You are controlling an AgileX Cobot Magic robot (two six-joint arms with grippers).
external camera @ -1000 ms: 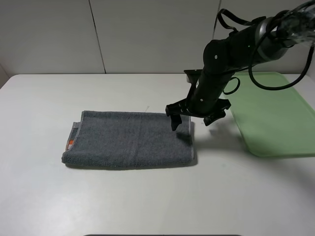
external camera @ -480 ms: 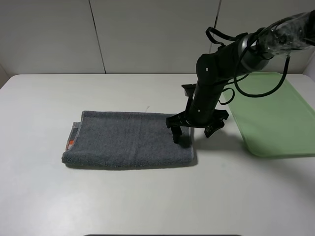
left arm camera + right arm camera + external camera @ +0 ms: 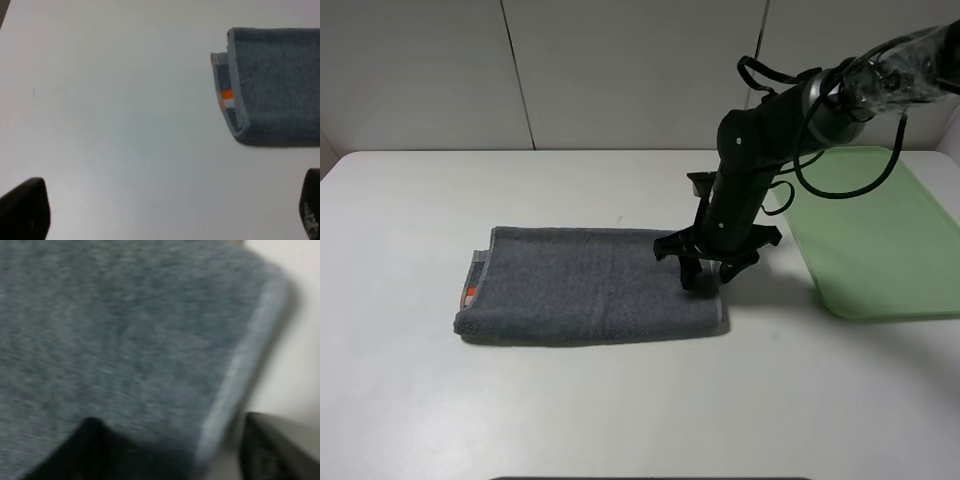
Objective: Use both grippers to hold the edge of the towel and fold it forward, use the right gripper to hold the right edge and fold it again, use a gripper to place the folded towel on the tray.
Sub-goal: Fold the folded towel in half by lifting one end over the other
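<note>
The grey towel (image 3: 580, 285) lies folded once on the white table, with an orange tag (image 3: 470, 292) at its left end. My right gripper (image 3: 708, 272) is down at the towel's right edge, jaws partly open astride it. One finger (image 3: 688, 275) rests on the cloth and the other (image 3: 732, 266) stands just off the edge. The right wrist view shows the towel (image 3: 125, 340) close up, its hem between the two fingertips. My left gripper (image 3: 167, 220) is open and empty, clear of the towel's left end (image 3: 275, 85), and is out of the exterior view.
The light green tray (image 3: 865, 230) lies on the table to the right of the towel, with the right arm reaching down beside its left edge. Bare white table (image 3: 110, 115) surrounds the towel's left end.
My right gripper has come down onto the towel's right edge and its jaws have narrowed. The whole towel has slid a little to the right.
</note>
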